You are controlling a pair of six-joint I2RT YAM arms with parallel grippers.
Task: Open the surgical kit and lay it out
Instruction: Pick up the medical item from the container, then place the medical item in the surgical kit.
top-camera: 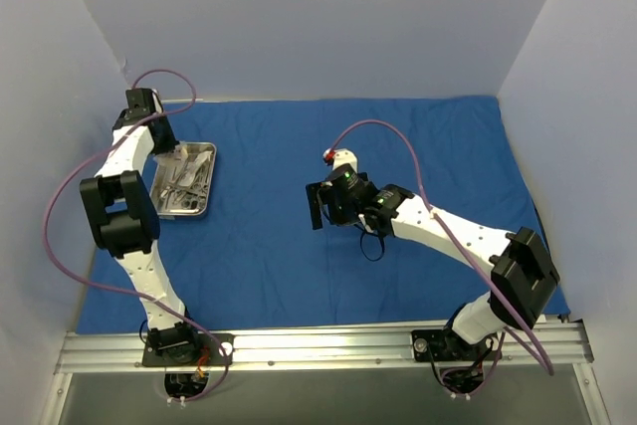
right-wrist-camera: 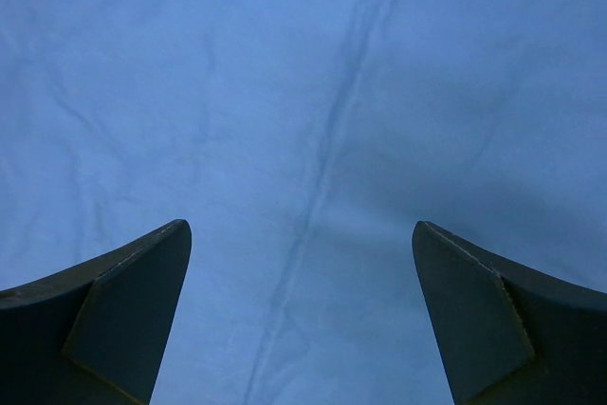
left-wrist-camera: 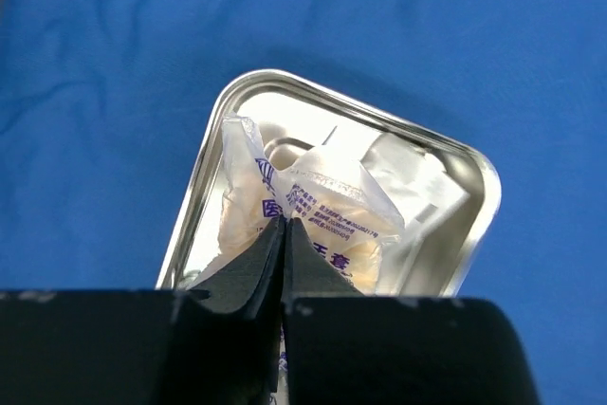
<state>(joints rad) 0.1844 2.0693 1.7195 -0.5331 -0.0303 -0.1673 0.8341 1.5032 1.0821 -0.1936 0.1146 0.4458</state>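
The surgical kit (top-camera: 185, 182) meets the left gripper (left-wrist-camera: 285, 227) at a clear printed packet (left-wrist-camera: 327, 206), pinched between jaws closed tight at their tips, right over the steel tray (left-wrist-camera: 486, 187). The tray sits by the left edge of the blue cloth (top-camera: 299, 256), with its long axis running near to far. The right gripper (right-wrist-camera: 299, 225) hangs spread wide over the cloth's middle, well apart, so the left arm is nearer. In the left wrist view the packet hides most of the tray's contents, and I cannot tell whether it is lifted clear.
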